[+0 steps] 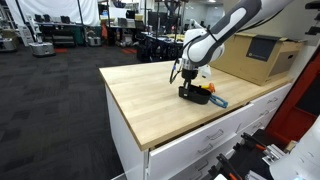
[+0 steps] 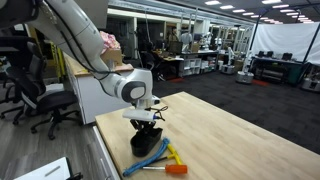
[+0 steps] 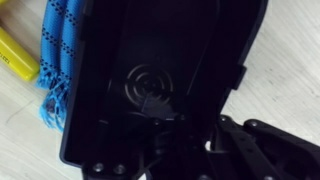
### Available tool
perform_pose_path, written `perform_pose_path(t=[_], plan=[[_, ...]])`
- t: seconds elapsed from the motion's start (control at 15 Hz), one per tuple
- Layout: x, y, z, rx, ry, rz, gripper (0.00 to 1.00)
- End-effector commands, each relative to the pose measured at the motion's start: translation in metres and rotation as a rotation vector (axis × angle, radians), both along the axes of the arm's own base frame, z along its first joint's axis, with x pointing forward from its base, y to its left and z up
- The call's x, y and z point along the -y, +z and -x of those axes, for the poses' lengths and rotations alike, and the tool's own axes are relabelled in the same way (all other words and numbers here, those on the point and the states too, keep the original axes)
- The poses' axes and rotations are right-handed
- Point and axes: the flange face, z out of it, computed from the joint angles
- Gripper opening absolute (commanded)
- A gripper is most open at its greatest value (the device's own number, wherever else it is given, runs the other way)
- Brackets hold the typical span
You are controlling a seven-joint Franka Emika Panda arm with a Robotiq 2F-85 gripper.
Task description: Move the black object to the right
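The black object (image 1: 195,96) is a small low tray standing on the wooden table, also seen in an exterior view (image 2: 146,145). In the wrist view it (image 3: 150,70) fills most of the frame, with a round ribbed floor. My gripper (image 1: 186,82) reaches straight down onto it (image 2: 147,124). Its fingers (image 3: 185,135) stand close together over the tray's near wall, one inside and one outside, closing on that wall. The tray rests on the table.
A blue rope, an orange-handled screwdriver and a yellow-handled tool lie by the tray, with the blue rope (image 3: 60,50) and a yellow part (image 3: 15,55) in the wrist view. A large cardboard box (image 1: 255,55) stands at the table's back. The table edge (image 1: 180,135) is near.
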Motion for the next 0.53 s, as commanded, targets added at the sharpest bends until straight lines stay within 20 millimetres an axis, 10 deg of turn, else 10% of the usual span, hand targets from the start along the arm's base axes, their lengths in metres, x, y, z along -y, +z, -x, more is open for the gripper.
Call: perform_pose_path(t=[0.0,0.47], plan=[[-0.004,0.010,0.001,-0.004,0.001,0.028,0.00],[-0.010,0.096,0.014,0.072,-0.008,0.034,0.01]])
